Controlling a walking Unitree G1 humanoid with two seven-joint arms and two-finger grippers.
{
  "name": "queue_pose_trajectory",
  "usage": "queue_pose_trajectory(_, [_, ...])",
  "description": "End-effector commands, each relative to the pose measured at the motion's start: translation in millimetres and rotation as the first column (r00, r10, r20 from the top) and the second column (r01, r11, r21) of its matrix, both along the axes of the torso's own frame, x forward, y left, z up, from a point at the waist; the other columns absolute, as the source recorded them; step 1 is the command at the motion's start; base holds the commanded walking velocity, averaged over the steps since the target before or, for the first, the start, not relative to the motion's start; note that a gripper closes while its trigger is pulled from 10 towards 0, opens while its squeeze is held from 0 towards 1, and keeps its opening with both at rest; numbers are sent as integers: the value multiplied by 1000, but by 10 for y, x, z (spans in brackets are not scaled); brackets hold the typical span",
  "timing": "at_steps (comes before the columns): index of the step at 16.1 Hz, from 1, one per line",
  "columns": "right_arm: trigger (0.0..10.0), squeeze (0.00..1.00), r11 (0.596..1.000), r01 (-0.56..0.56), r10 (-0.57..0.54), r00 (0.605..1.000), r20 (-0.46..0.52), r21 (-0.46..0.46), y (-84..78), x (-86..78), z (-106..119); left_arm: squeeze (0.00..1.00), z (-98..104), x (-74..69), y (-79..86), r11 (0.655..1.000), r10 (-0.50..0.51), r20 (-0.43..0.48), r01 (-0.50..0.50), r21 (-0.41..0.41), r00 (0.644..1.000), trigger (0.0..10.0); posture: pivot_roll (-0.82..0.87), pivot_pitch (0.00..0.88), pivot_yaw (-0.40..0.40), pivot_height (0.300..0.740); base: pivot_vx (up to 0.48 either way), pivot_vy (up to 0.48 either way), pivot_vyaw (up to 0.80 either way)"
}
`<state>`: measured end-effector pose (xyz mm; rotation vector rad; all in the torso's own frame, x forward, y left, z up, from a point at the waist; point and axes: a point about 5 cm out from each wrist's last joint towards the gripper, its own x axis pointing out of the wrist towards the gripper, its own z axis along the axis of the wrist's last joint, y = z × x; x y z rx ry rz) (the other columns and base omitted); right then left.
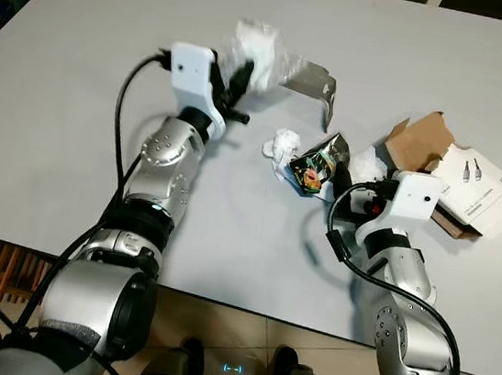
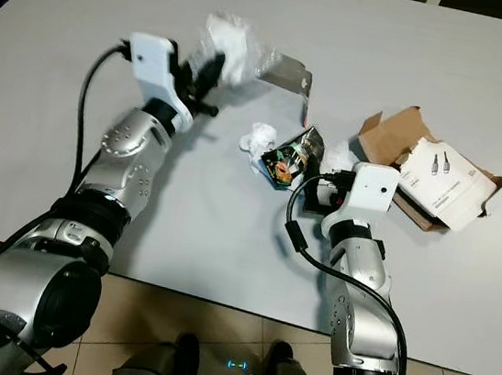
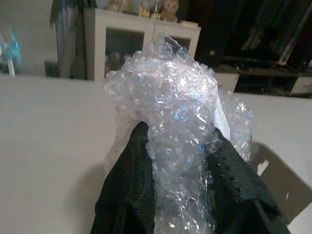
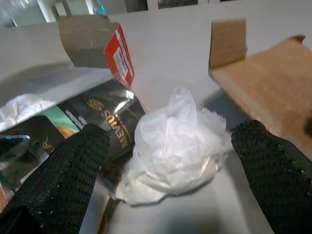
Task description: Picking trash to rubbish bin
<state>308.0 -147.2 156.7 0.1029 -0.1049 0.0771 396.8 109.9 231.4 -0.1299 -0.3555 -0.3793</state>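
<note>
My left gripper (image 1: 240, 77) is shut on a wad of clear bubble wrap (image 1: 258, 48) and holds it just above the grey table (image 1: 71, 81); in the left wrist view the bubble wrap (image 3: 175, 112) bulges out between the black fingers (image 3: 126, 185). My right gripper (image 1: 349, 174) is open, low over the table. Its fingers (image 4: 68, 175) stand on either side of a crumpled white tissue (image 4: 170, 146) without touching it. A shiny cigarette wrapper (image 1: 314, 168) lies beside that tissue, with a second crumpled tissue (image 1: 285, 143) just past it.
A bent strip of grey card with a red label (image 1: 313, 81) stands behind the wrapper. To the right lies an opened brown cardboard box (image 1: 422, 140) with a white cable package (image 1: 478, 188) on it. The table's near edge (image 1: 245, 302) runs above a tiled floor.
</note>
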Motion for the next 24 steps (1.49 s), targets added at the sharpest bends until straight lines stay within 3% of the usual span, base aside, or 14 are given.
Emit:
queue_pose_trajectory(1, [10000,0,1000,-3,3,1000,11,8,1,14,12,0,-30,-36,-1,999,-31,-2,31,17,1000,10000,-58,212,65,740,0,0,0])
queue_pose_trajectory(4, [10000,0,1000,-6,5,1000,19,11,11,39,22,0,22,-112,89,999,-6,57,4,42,998,10000,-48,197,67,740,0,0,0])
queue_pose_trajectory(5, [10000,0,1000,-4,4,1000,28,13,9,56,38,0,56,-143,219,994,107,98,-109,14,989,10000,-40,189,64,740,0,0,0])
queue_pose_trajectory(6, [10000,0,1000,-4,4,1000,28,13,9,56,38,0,56,-143,219,994,107,98,-109,14,989,10000,-40,189,64,740,0,0,0])
queue_pose_trajectory(7, [10000,0,1000,-3,3,999,38,14,7,75,58,0,30,-186,318,978,206,117,-208,5,972,10000,-37,186,63,740,0,0,0])
queue_pose_trajectory(8, [10000,0,1000,-4,3,999,53,18,5,92,86,0,-3,-205,343,966,249,114,-255,49,962,10000,-30,182,60,740,0,0,0])
queue_pose_trajectory(9, [10000,0,1000,-4,3,998,59,20,1,98,97,0,-81,-241,342,962,258,103,-265,70,961,10000,-28,179,61,740,0,0,0])
queue_pose_trajectory(10, [10000,0,1000,-1,0,998,67,24,-9,102,109,0,-282,-352,328,953,273,67,-279,119,960,10000,-28,180,62,740,0,0,0])
queue_pose_trajectory(14, [10000,0,1000,6,-7,998,66,20,-22,81,82,0,-555,-560,391,922,351,26,-350,163,936,10000,-25,183,65,740,0,0,0])
queue_pose_trajectory(16, [10000,0,1000,12,-13,998,66,20,-38,65,60,0,-605,-661,432,915,374,18,-372,158,927,10000,-22,179,66,740,0,0,0])
queue_pose_trajectory(19, [10000,0,1000,26,-26,997,68,14,-91,67,58,0,-620,-703,452,901,384,24,-380,209,923,10000,-22,166,68,740,0,0,0])
queue_pose_trajectory(20, [10000,0,999,46,-46,997,67,-5,-159,66,53,0,-657,-741,440,893,376,26,-369,259,926,10000,-24,161,69,740,0,0,0])
queue_pose_trajectory(24, [10000,0,998,62,-61,997,56,-11,-196,29,11,0,-744,-817,429,894,373,-4,-359,270,928,10000,-23,164,72,740,0,0,0])
